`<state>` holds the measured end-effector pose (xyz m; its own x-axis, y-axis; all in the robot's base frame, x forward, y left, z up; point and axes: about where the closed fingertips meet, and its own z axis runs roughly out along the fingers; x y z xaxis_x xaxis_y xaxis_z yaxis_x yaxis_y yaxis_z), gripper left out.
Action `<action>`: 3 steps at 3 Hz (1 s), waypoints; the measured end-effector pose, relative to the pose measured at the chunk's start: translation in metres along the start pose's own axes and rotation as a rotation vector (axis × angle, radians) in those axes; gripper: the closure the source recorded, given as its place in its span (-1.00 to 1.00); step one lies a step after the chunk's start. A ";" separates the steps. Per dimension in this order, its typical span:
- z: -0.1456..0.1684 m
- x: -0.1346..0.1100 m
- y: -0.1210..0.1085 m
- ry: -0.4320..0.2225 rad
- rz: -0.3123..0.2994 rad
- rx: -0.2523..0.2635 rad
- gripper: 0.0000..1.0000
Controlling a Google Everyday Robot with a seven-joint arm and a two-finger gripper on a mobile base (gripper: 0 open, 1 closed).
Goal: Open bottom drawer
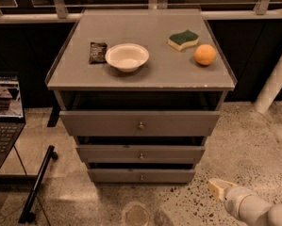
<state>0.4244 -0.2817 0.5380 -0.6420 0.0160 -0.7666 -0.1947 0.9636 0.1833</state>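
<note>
My gripper (218, 189) hung low over the speckled floor (258, 145); how wide it stood I could not tell. The bottom drawer (117, 175) sat left of it, near but untouched. Far left stood a laptop (4, 121). Higher and beyond, the cabinet top (140, 76) carried a bowl (127, 56), sponge (183, 39) and orange (205, 54).

I see the bottom drawer (141, 175) plain grey, matching the worktop (145, 76). Bowl (127, 56) white, sponge (183, 39) green over yellow, fruit (205, 54) orange, floor (253, 145) speckled beige. The gripper (216, 188), cream-tipped, sits low right.
</note>
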 end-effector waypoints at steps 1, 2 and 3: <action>0.041 0.048 -0.043 0.036 0.062 0.055 1.00; 0.077 0.084 -0.079 0.007 0.149 0.111 1.00; 0.091 0.106 -0.073 0.021 0.187 0.092 1.00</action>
<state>0.4383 -0.3261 0.3876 -0.6763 0.1925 -0.7110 -0.0027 0.9646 0.2637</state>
